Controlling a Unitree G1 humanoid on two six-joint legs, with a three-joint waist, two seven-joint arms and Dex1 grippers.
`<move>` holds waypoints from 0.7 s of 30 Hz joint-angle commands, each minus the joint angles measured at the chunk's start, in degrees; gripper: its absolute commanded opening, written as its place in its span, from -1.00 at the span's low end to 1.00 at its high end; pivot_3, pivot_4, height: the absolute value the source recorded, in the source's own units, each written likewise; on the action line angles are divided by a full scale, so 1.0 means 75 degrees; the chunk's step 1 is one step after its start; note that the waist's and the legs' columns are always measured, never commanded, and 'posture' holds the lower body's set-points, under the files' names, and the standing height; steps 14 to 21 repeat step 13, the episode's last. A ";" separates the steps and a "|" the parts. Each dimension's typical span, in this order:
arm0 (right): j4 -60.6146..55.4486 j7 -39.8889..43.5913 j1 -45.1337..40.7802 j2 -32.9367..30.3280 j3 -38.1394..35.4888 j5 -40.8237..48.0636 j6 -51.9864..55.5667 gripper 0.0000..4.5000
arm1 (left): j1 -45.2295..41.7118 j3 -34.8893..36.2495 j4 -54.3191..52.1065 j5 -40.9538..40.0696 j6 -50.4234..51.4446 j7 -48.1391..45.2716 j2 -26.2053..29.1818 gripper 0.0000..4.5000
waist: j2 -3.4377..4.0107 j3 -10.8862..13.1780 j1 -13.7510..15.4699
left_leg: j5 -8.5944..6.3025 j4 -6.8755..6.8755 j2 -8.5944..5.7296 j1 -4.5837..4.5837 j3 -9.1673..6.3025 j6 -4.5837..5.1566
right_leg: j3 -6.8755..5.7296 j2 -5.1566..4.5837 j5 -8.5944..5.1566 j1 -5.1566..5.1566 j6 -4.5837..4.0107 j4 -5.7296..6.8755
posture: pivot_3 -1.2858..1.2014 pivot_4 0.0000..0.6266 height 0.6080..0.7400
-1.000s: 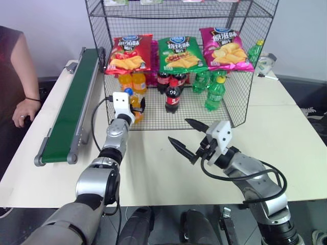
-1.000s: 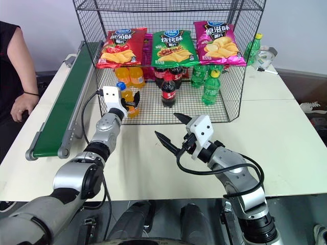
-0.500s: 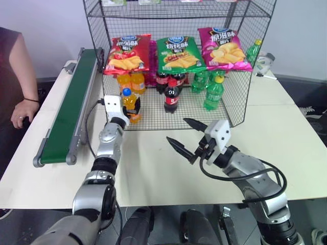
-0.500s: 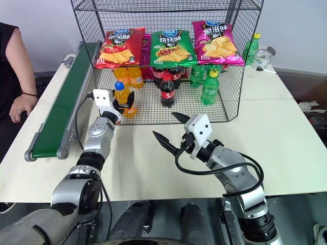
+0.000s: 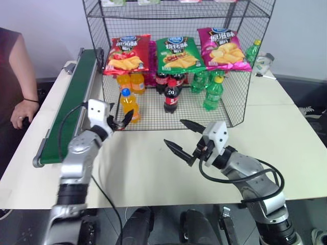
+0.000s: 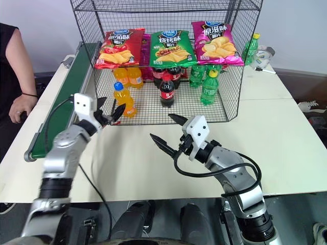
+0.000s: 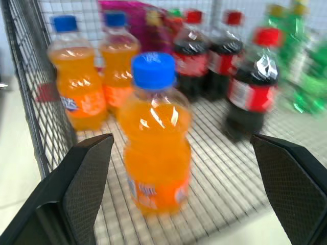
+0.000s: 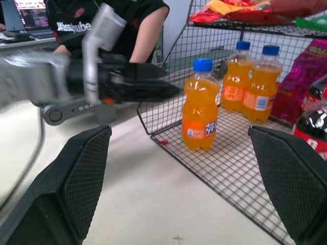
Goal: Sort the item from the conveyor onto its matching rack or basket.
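Orange soda bottle [image 5: 127, 105] upright on rack [image 5: 235, 109], seemingly clear of open left pincer [image 5: 118, 120]

Cream table [image 5: 286, 127] set against a plain pale wall [image 5: 46, 25], dark floor [image 5: 311, 94] beyond, with a person [image 5: 13, 66] standing at the side.
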 commanded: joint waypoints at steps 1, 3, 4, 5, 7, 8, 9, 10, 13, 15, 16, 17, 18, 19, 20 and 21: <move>-0.0228 0.0078 0.0084 -0.0017 -0.0144 0.0141 -0.0175 1.00 | 0.0425 0.0794 -0.0913 -0.0605 0.0708 -0.0513 0.0895 0.99 | 0.0000 0.0000 -0.0004 | 0.0000 -0.0002 0.0001 0.0000 0.0000 0.0000 | 0.0000 0.0000 0.0000 -0.0003 0.0000 0.0000 | 0.03 -0.52 1.00; -0.0234 0.0116 0.0135 -0.0034 -0.0168 0.0159 -0.0195 1.00 | 0.0737 0.1032 -0.1131 -0.0796 0.0935 -0.0750 0.1308 0.99 | 0.0007 0.0003 -0.0014 | 0.0000 -0.0004 0.0002 0.0000 0.0000 -0.0001 | 0.0002 -0.0001 -0.0001 -0.0009 -0.0001 -0.0001 | 0.03 -0.52 1.00; -0.0234 0.0136 0.0156 -0.0042 -0.0178 0.0165 -0.0206 1.00 | 0.0886 0.1121 -0.1227 -0.0870 0.1012 -0.0847 0.1449 0.99 | 0.0008 0.0003 -0.0010 | -0.0001 -0.0004 0.0001 0.0001 0.0001 0.0000 | 0.0003 -0.0002 -0.0001 -0.0015 -0.0002 -0.0001 | 0.03 -0.52 1.00; -0.0235 0.0155 0.0173 -0.0048 -0.0188 0.0169 -0.0214 1.00 | 0.1007 0.1197 -0.1307 -0.0935 0.1074 -0.0907 0.1538 0.99 | 0.0008 0.0003 0.0013 | -0.0001 -0.0004 0.0001 0.0001 0.0001 0.0000 | 0.0003 -0.0003 -0.0001 -0.0028 -0.0002 -0.0003 | 0.03 -0.52 1.00; -0.0234 0.0201 0.0216 -0.0062 -0.0212 0.0177 -0.0232 1.00 | 0.1229 0.1320 -0.1455 -0.1039 0.1188 -0.0978 0.1660 0.99 | 0.0008 0.0002 0.0067 | -0.0002 -0.0003 -0.0002 0.0002 0.0001 -0.0001 | 0.0008 -0.0008 -0.0005 -0.0026 -0.0009 -0.0004 | 0.03 -0.52 1.00; -0.0234 0.0226 0.0238 -0.0069 -0.0224 0.0177 -0.0239 1.00 | 0.1343 0.1391 -0.1491 -0.1053 0.1194 -0.1037 0.1712 0.99 | 0.0008 0.0002 0.0079 | -0.0002 -0.0001 -0.0002 0.0002 0.0001 0.0000 | 0.0009 -0.0008 -0.0014 -0.0023 -0.0025 -0.0007 | 0.03 -0.52 1.00; -0.0233 0.0250 0.0262 -0.0077 -0.0240 0.0176 -0.0248 1.00 | 0.1438 0.1455 -0.1500 -0.1064 0.1206 -0.1083 0.1748 0.99 | 0.0007 0.0002 0.0080 | -0.0002 -0.0001 -0.0002 0.0002 0.0001 0.0000 | 0.0009 -0.0008 -0.0014 -0.0023 -0.0026 -0.0009 | 0.03 -0.52 1.00; -0.0243 0.0261 0.0306 -0.0101 -0.0270 0.0165 -0.0243 1.00 | 0.1557 0.1497 -0.1525 -0.1064 0.1171 -0.1143 0.1779 0.99 | 0.0007 0.0002 0.0078 | -0.0002 -0.0001 -0.0001 0.0002 0.0001 0.0000 | 0.0009 -0.0009 -0.0014 -0.0022 -0.0026 -0.0011 | 0.03 -0.52 1.00; -0.0277 0.0256 0.0419 -0.0165 -0.0346 0.0132 -0.0236 1.00 | 0.1703 0.1549 -0.1594 -0.1134 0.1111 -0.1171 0.1746 0.99 | 0.0008 0.0002 0.0073 | -0.0002 -0.0003 0.0000 0.0001 0.0001 -0.0001 | 0.0011 -0.0009 -0.0014 -0.0025 -0.0026 -0.0012 | 0.03 -0.52 1.00; -0.0277 0.0256 0.0419 -0.0165 -0.0346 0.0132 -0.0236 1.00 | 0.1703 0.1549 -0.1594 -0.1134 0.1111 -0.1171 0.1746 0.99 | 0.0008 0.0002 0.0073 | -0.0002 -0.0003 0.0000 0.0001 0.0001 -0.0001 | 0.0011 -0.0009 -0.0014 -0.0025 -0.0026 -0.0012 | 0.03 -0.52 1.00; -0.0277 0.0256 0.0419 -0.0165 -0.0346 0.0132 -0.0236 1.00 | 0.1703 0.1549 -0.1594 -0.1134 0.1111 -0.1171 0.1746 0.99 | 0.0008 0.0002 0.0073 | -0.0002 -0.0003 0.0000 0.0001 0.0001 -0.0001 | 0.0011 -0.0009 -0.0014 -0.0025 -0.0026 -0.0012 | 0.03 -0.52 1.00; -0.0277 0.0256 0.0419 -0.0165 -0.0346 0.0132 -0.0236 1.00 | 0.1703 0.1549 -0.1594 -0.1134 0.1111 -0.1171 0.1746 0.99 | 0.0008 0.0002 0.0073 | -0.0002 -0.0003 0.0000 0.0001 0.0001 -0.0001 | 0.0011 -0.0009 -0.0014 -0.0025 -0.0026 -0.0012 | 0.03 -0.52 1.00; -0.0277 0.0256 0.0419 -0.0165 -0.0346 0.0132 -0.0236 1.00 | 0.1703 0.1549 -0.1594 -0.1134 0.1111 -0.1171 0.1746 0.99 | 0.0008 0.0002 0.0073 | -0.0002 -0.0003 0.0000 0.0001 0.0001 -0.0001 | 0.0011 -0.0009 -0.0014 -0.0025 -0.0026 -0.0012 | 0.03 -0.52 1.00; -0.0277 0.0256 0.0419 -0.0165 -0.0346 0.0132 -0.0236 1.00 | 0.1703 0.1549 -0.1594 -0.1134 0.1111 -0.1171 0.1746 0.99 | 0.0008 0.0002 0.0073 | -0.0002 -0.0003 0.0000 0.0001 0.0001 -0.0001 | 0.0011 -0.0009 -0.0014 -0.0025 -0.0026 -0.0012 | 0.03 -0.52 1.00; -0.0277 0.0256 0.0419 -0.0165 -0.0346 0.0132 -0.0236 1.00 | 0.1703 0.1549 -0.1594 -0.1134 0.1111 -0.1171 0.1746 0.99 | 0.0008 0.0002 0.0073 | -0.0002 -0.0003 0.0000 0.0001 0.0001 -0.0001 | 0.0011 -0.0009 -0.0014 -0.0025 -0.0026 -0.0012 | 0.03 -0.52 1.00; -0.0277 0.0256 0.0419 -0.0165 -0.0346 0.0132 -0.0236 1.00 | 0.1703 0.1549 -0.1594 -0.1134 0.1111 -0.1171 0.1746 0.99 | 0.0008 0.0002 0.0073 | -0.0002 -0.0003 0.0000 0.0001 0.0001 -0.0001 | 0.0011 -0.0009 -0.0014 -0.0025 -0.0026 -0.0012 | 0.03 -0.52 1.00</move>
